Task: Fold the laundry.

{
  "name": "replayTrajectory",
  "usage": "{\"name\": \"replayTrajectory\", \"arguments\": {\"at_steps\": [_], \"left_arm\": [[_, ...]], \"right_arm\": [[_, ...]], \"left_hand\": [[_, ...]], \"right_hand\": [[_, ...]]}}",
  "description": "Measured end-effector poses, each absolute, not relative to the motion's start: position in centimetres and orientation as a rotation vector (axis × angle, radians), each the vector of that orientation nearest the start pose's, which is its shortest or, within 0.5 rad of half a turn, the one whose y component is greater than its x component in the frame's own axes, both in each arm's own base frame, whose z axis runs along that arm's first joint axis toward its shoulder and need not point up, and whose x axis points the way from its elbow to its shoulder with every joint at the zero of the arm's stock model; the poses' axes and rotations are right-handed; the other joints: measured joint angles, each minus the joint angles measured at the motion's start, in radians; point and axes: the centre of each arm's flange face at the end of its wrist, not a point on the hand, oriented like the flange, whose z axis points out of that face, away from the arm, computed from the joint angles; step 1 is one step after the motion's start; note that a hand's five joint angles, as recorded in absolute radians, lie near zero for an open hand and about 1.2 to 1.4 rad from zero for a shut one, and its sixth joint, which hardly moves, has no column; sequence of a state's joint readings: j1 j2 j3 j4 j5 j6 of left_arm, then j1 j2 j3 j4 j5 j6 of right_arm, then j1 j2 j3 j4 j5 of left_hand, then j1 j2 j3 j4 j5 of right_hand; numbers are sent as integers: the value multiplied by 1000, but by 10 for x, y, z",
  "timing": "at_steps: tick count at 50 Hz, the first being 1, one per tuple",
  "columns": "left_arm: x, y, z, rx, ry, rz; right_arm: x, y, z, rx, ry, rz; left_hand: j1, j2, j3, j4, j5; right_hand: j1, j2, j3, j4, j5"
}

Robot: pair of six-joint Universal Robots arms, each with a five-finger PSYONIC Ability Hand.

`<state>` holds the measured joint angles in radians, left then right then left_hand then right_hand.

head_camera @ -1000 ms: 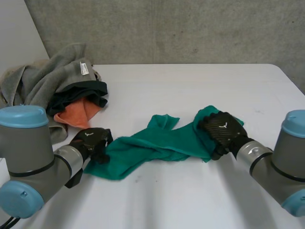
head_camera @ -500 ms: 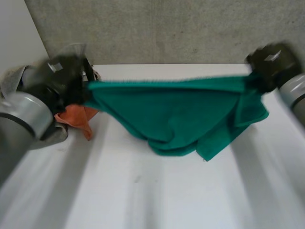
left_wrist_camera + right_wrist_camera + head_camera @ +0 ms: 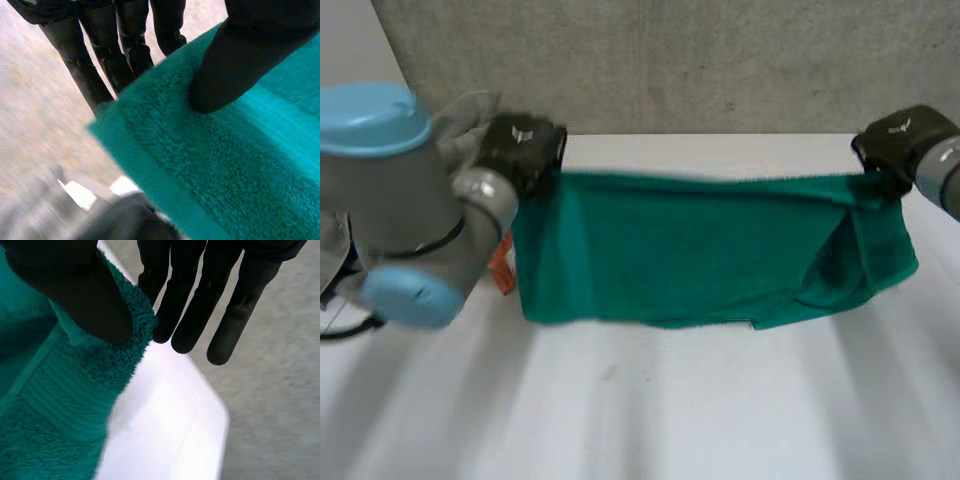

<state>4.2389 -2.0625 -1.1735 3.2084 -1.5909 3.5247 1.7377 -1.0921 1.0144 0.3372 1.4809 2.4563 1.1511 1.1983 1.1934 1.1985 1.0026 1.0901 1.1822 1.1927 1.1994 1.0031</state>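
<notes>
Spreading step: left hand and right hand each pinch a top corner of the taut green terry towel, thumb against fingers, over the white table; next, probably lay it flat.

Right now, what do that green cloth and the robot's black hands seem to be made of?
The green towel: likely cotton terry, fuzzy pile with a flatter woven band near its edge. The left hand and right hand: smooth matte black, perhaps plastic or rubber.
</notes>
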Motion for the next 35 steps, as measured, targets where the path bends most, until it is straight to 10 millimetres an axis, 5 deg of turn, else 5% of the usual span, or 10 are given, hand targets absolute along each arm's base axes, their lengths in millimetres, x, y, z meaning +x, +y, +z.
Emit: {"name": "replayTrajectory", "arguments": {"at_steps": [6,7,10,14,21,29,35], "left_arm": [[-323,-346,326,794,1717,-2492],[-326,-350,359,724,1564,-2602],[-326,-348,401,629,1371,-2729],[-326,-339,421,593,1289,-2789],[-328,-322,367,745,1564,-2645],[-314,-286,242,952,2031,-2292],[-309,-270,187,1013,2178,-2146]], "right_arm": [[206,-398,316,-1072,2225,-2456],[207,-407,339,-1002,2086,-2641],[208,-410,377,-901,1836,-2889],[212,-403,399,-912,1661,-2975],[210,-387,370,-1193,1770,-2664],[194,-364,265,-1587,2117,-1963],[190,-354,189,-1747,2243,-1595]], "left_hand": [[0,0,0,3,0],[0,0,0,3,0],[0,0,0,3,0],[0,0,0,3,0],[0,0,0,3,4],[0,0,0,3,4],[0,1,0,3,4]], "right_hand": [[0,0,2,0,3],[0,0,2,0,7],[0,0,2,0,15],[0,0,2,0,22],[0,0,2,0,22],[0,0,2,0,22],[0,0,2,0,22]]}}
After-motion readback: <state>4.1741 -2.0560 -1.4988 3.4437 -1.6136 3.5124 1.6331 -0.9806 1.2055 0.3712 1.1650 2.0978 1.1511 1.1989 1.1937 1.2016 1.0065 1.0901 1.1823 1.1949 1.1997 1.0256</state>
